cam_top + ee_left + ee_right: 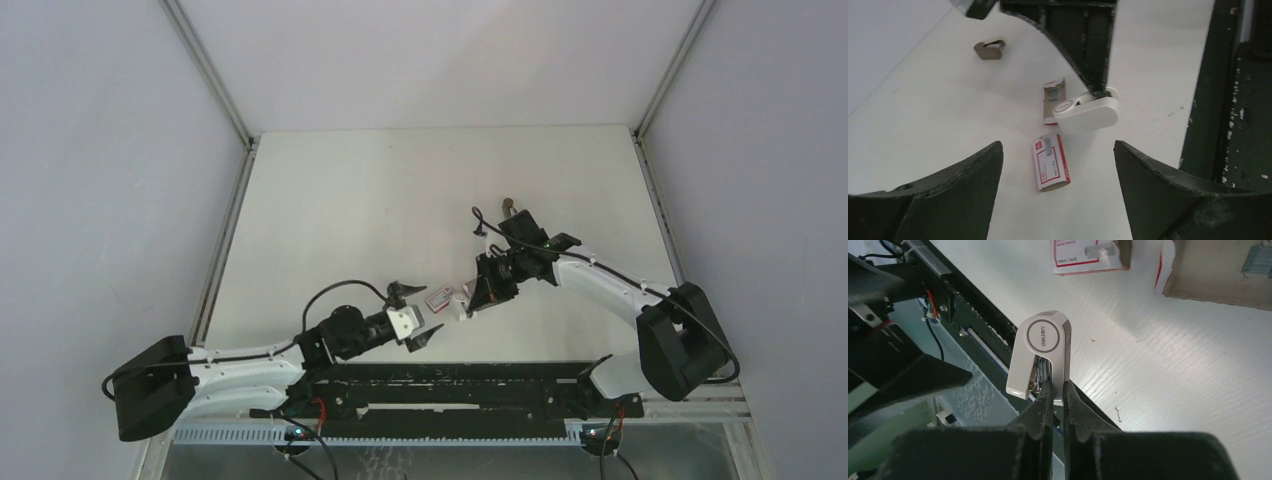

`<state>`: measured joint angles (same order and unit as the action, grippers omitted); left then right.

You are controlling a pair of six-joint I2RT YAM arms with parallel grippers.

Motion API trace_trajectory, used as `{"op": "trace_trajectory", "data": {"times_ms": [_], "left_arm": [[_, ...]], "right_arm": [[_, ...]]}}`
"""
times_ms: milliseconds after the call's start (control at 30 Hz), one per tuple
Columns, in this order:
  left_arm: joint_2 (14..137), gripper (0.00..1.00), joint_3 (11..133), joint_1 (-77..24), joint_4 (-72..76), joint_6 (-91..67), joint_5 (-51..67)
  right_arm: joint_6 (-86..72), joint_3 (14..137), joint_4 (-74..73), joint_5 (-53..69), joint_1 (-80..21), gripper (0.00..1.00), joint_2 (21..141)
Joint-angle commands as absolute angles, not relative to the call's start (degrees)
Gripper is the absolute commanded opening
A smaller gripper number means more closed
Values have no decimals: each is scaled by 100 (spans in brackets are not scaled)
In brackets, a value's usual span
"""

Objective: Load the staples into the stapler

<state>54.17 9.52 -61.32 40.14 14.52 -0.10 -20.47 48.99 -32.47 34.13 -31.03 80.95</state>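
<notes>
The stapler (1042,347) is at the near middle of the counter (400,200), clamped between the closed fingers of the right gripper (1055,386). It is gripped at its open tail, with its long axis in line with the gripper and its round hinge end pointing away, toward the red-and-white box sleeve (1088,257). I cannot tell whether it touches the counter. The staples (1257,264) lie in a cardboard-coloured tray (1213,280) beside the sleeve, beyond the stapler. The left gripper (1057,145) hangs near the sleeve with its jaws wide apart, holding nothing — the sleeve lies between it and the stapler. One loose staple (1118,413) lies beside the right gripper, and a small brownish piece (989,49) sits well apart.
</notes>
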Motion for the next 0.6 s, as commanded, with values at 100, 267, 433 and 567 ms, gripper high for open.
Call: {"op": "trace_trajectory", "data": {"times_ms": [100, 267, 433, 567], "left_arm": [[5816, 86, 1692, -6755, 3948, 2589, 131], [6189, 87, 1943, -7034, 3941, 2854, 63], [6590, 84, 2254, -7134, 3596, 2918, 315], [6774, 75, 2333, -7196, 3498, 2969, 284]], "right_arm": [[-2270, 4980, -3235, 3894, -3165, 0, 7746], [-2226, 4981, -3264, 4132, -3270, 0, 7855], [-2199, 5009, -3335, 4175, -3334, 0, 7863], [-2201, 5028, -3357, 4170, -3390, 0, 7857]]}}
